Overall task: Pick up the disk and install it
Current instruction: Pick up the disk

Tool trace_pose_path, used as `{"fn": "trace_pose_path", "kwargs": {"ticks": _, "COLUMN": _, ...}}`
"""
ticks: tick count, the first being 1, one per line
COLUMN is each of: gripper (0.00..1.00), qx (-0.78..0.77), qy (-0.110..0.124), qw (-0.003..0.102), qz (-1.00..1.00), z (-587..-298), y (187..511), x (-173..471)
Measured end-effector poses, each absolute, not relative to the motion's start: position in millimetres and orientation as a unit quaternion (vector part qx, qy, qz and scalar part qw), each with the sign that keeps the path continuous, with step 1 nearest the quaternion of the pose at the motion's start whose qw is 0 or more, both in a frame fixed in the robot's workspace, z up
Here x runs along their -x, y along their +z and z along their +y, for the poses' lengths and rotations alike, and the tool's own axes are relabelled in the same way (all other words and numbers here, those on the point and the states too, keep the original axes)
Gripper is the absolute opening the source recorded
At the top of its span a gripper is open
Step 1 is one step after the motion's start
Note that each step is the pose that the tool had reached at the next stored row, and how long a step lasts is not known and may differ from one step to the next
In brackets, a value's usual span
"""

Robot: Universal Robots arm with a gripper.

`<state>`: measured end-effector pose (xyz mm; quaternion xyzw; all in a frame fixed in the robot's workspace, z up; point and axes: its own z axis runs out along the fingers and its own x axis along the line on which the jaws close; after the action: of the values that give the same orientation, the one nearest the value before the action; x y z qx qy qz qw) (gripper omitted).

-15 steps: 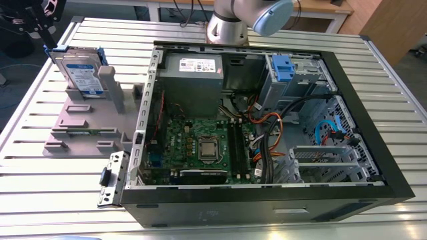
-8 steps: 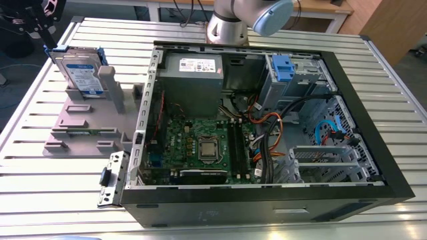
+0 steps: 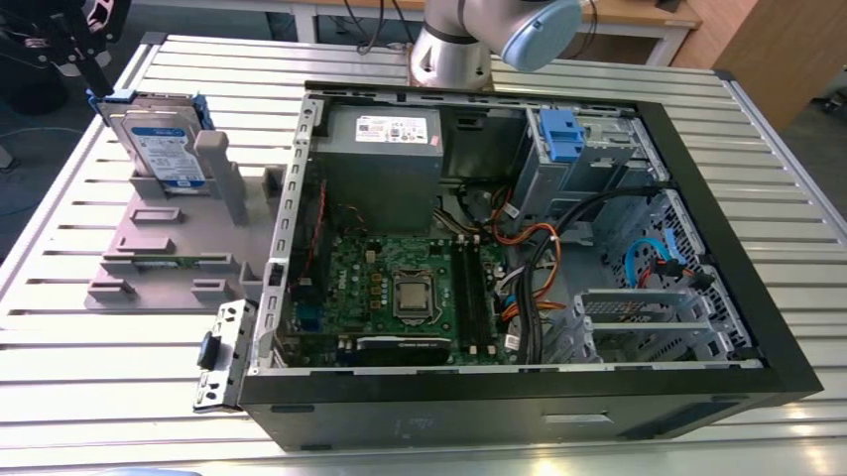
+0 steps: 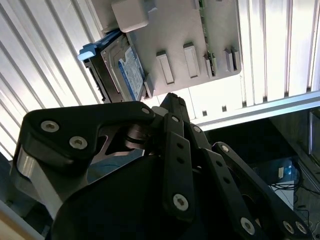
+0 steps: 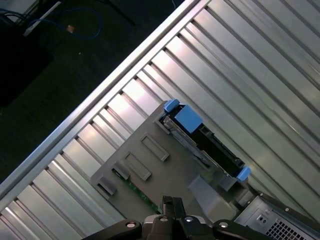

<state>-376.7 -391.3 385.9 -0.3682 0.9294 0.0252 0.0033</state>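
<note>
Partly cut off by the exterior view's top edge, the arm (image 3: pixel 463 40) leaves its far end hard to make out. The disk (image 3: pixel 159 144) stands on edge in a grey holder (image 3: pixel 173 238) on the slatted table (image 3: pixel 79 397), at the exterior view's left of the open computer case (image 3: pixel 530 407). Its silver face carries a white label with a blue lower band, framed by a blue bracket.

In the second wrist view the gripper (image 4: pixel 170 97) covers the holder's near part, and the disk (image 4: pixel 125 70) shows its label beyond.

In the first wrist view the disk (image 5: pixel 187 119) sits edge-on with its label hidden. The gripper (image 5: pixel 171 202) is clenched on nothing, apart from the disk.
</note>
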Motion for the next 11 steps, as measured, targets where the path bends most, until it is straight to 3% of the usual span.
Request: {"fn": "trace_pose_path", "kwargs": {"ticks": 11, "gripper": 0.11, "qx": 0.374, "qy": 0.025, "qw": 0.003, "qz": 0.927, "z": -391.3, "y": 385.9, "x": 376.7}}
